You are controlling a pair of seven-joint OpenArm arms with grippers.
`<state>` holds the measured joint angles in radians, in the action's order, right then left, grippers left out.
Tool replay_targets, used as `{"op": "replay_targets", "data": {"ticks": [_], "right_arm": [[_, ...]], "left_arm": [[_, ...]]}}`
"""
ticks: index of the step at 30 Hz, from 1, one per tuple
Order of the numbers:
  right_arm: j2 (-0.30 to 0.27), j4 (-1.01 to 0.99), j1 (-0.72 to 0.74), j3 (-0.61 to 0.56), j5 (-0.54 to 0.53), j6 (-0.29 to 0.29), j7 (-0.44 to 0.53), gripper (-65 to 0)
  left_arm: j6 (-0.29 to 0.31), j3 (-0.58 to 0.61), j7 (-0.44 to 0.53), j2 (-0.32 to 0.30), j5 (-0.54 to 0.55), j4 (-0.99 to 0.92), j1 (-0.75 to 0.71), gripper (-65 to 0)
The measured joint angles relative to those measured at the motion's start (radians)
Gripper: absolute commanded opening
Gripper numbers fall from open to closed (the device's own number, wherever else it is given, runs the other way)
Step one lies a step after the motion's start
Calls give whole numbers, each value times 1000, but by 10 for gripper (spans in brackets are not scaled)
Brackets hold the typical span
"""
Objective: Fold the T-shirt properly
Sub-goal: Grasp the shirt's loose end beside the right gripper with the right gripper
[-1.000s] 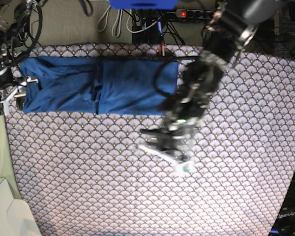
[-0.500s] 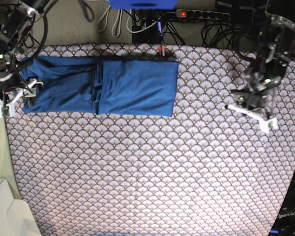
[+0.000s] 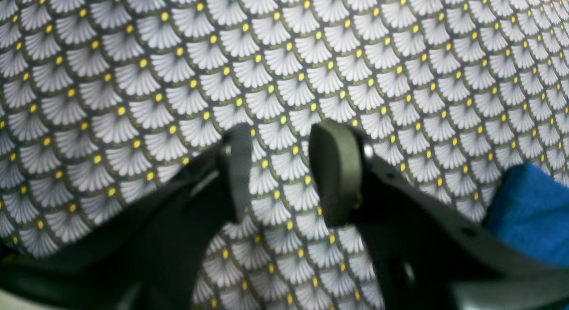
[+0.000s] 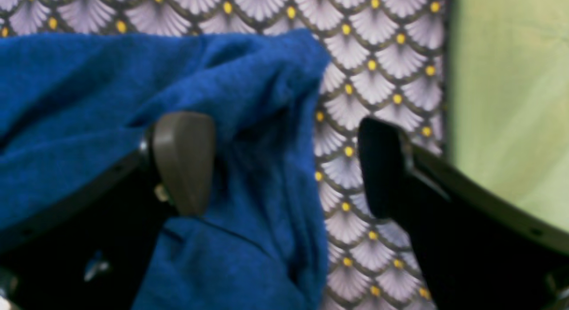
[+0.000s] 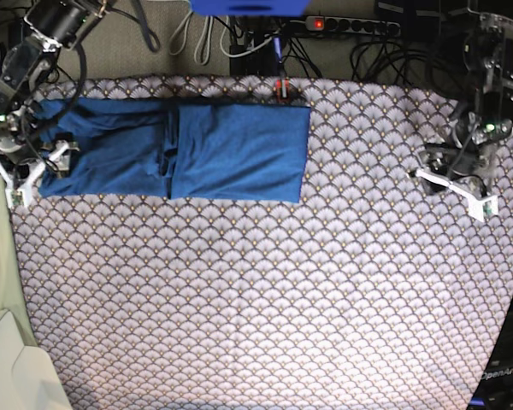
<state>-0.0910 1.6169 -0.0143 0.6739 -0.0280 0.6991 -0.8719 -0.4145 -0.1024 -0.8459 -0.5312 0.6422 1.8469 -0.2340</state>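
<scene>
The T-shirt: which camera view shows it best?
The base view: the whole folded T-shirt lies flat on the table cloth. The right wrist view shows only one bunched edge between open jaws; the left wrist view shows a small blue corner.

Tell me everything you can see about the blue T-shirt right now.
The T-shirt is plain medium-blue soft knit with no print. It lies flat as a long folded band along the far side of the scallop-patterned table cloth, with a crease where layers overlap near its middle. Its bunched end sits at the cloth's edge, where the open right pincer straddles the shirt's edge, one pad over the fabric. The left pincer is well away from it.
</scene>
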Motion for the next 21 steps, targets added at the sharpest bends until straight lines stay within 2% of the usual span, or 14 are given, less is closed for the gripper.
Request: {"op": "replay_targets", "data": {"ticks": [5,8,13,21], "right_arm": [[6,-6,-7,0,-24,0,-8,-143],[11,-35,-5,7,-31,0,-6,-143],[10,-124,-2,91,-21,0,-9,-143],[14,-131,-6,94,-29,0,3,-143]], "left_arm": [[0,-1,-51,0,-1,0,32,-397],[0,-1,-53,2,-2,6,29,-397],[0,-1,-55,1,-2,45,27,-397],[0,-1,-56,2,-2,47,26,-397]]}}
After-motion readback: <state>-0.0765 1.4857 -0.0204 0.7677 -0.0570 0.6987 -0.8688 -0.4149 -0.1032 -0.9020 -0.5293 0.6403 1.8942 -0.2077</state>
